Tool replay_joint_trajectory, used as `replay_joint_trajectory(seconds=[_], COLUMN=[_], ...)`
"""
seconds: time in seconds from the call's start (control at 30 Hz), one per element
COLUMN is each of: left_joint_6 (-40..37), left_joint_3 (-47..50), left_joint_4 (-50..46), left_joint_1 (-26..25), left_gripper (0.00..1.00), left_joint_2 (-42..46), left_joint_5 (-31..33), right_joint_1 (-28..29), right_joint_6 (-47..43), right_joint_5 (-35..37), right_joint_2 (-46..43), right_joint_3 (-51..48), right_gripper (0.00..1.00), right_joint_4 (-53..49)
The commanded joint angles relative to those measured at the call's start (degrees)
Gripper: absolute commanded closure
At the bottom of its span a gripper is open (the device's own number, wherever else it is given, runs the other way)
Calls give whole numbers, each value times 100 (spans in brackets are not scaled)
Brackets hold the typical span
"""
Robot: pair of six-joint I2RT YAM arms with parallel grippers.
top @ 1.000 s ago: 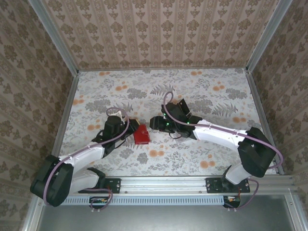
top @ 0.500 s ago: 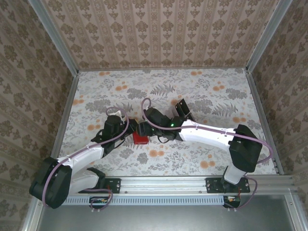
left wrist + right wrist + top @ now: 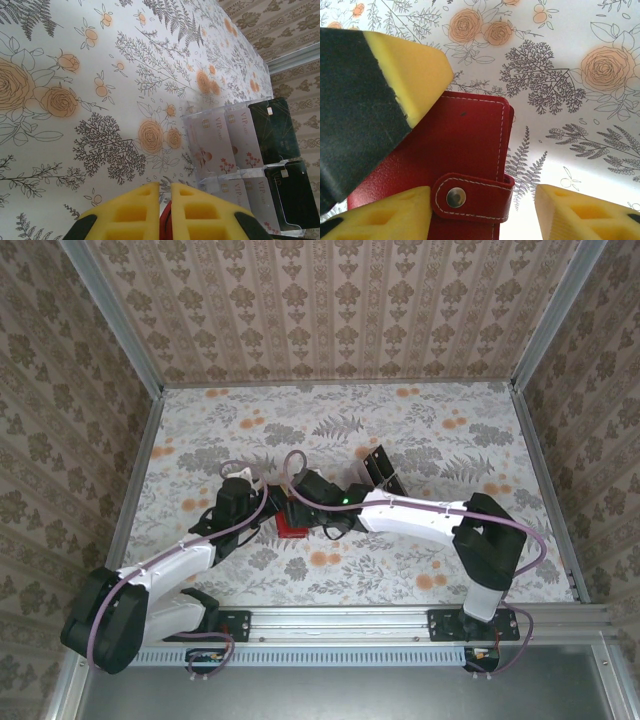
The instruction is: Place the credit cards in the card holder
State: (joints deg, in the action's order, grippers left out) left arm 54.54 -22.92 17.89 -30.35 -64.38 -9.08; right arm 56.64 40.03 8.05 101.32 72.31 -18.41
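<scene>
Wallpapered walls [image 3: 330, 310] box the floral tabletop [image 3: 450, 440] on three sides, and a metal rail [image 3: 340, 625] runs along the near edge. Bare cloth lies open toward the back and the right. Both arms crowd the middle. The red card holder [image 3: 291, 528] is held up closed there, its clasp [image 3: 455, 196] snapped. The left gripper [image 3: 165, 187] is pinched tight on a red edge of it. The right gripper [image 3: 484, 192] hangs above with its jaws apart, straddling the clasp strap and close beside the left one. A clear tray [image 3: 192, 120] stands near, behind and to the right, holding pale cards [image 3: 220, 137] and black credit cards [image 3: 274, 130].
</scene>
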Motion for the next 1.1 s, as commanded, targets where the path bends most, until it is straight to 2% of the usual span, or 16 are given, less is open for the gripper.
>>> replay_joint_trajectory(seconds=[0.0, 0.27, 0.57, 0.8, 0.87, 0.93, 0.97, 1.0, 1.07], left_joint_6=[-67, -81, -91, -162, -215, -279, -306, -350, -432], left_joint_3=[-188, -186, -65, -1, 15, 48, 55, 55, 74], left_joint_4=[-44, -57, -34, 54, 58, 52, 22, -38, -145], left_joint_1=[-35, -41, -50, -50, -50, -50, -50, -51, -50], left_gripper=[100, 100, 100, 100, 84, 55, 43, 35, 28], left_joint_2=[79, 92, 89, -164, -252, -314, -334, -345, -348], left_joint_5=[30, 51, 116, 134, 158, 194, 221, 255, 326], right_joint_1=[40, -14, -395, -477, -480, -495, -498, -503, -497], right_joint_6=[-77, -50, 97, 48, 56, 91, 108, 125, 144], right_joint_5=[278, 390, 251, -516, -697, -854, -903, -943, -1019], right_joint_2=[181, 137, -565, -756, -771, -748, -746, -737, -723], right_joint_3=[169, -98, -897, -1023, -1035, -1031, -1026, -1019, -1017], right_gripper=[49, 100, 100, 100, 100, 100, 100, 100, 100], right_joint_4=[-111, -221, 75, 621, 764, 868, 896, 910, 944])
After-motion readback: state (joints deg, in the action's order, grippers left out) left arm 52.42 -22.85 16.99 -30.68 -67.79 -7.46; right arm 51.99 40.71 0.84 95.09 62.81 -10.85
